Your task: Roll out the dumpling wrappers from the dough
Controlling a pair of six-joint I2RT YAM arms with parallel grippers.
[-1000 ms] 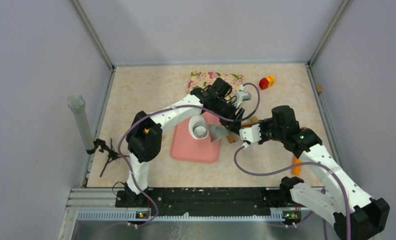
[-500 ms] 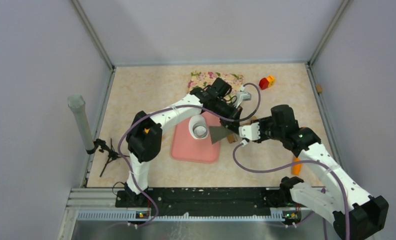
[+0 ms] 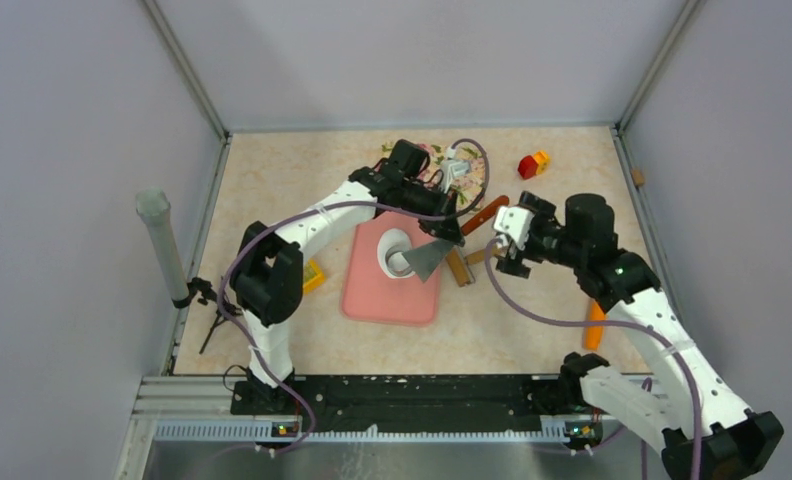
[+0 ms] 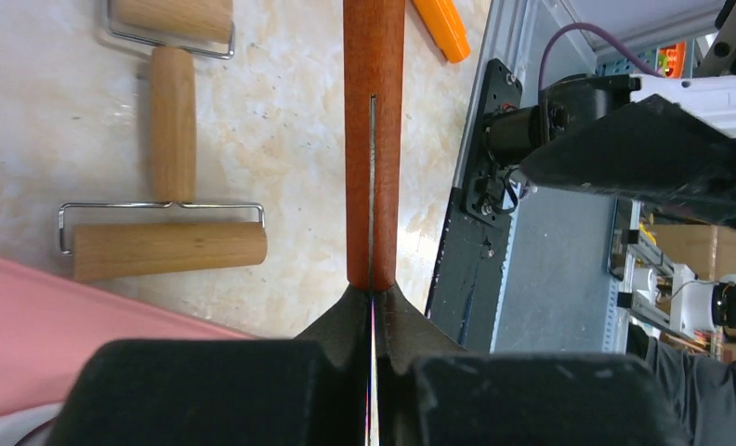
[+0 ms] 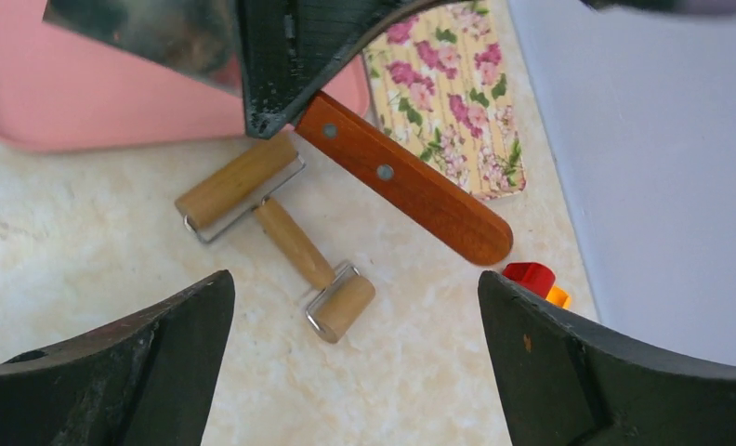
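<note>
The white dough (image 3: 392,243) lies on the pink mat (image 3: 377,295) with a silver ring (image 3: 401,263) on it. No separate dumpling wrappers show; they are hidden from me. My left gripper (image 3: 448,230) (image 4: 374,372) is shut on a scraper where its metal blade (image 3: 427,258) (image 5: 151,32) meets the red-brown wooden handle (image 3: 484,214) (image 4: 374,139) (image 5: 401,186), held over the mat's right edge. My right gripper (image 3: 508,241) (image 5: 355,283) stands wide open just right of the handle and holds nothing. A double-ended wooden roller (image 3: 461,266) (image 4: 164,186) (image 5: 271,223) lies on the table beside the mat.
A floral cloth (image 3: 472,160) (image 5: 448,93) lies at the back, with a red and yellow block (image 3: 532,163) (image 5: 534,279) to its right. An orange piece (image 3: 593,330) (image 4: 443,28) lies under the right arm. A yellow piece (image 3: 314,275) sits left of the mat. A grey post (image 3: 160,240) stands at far left.
The left gripper has shut on the scraper and swung it back and left. The right gripper has opened, let the handle go and moved up.
</note>
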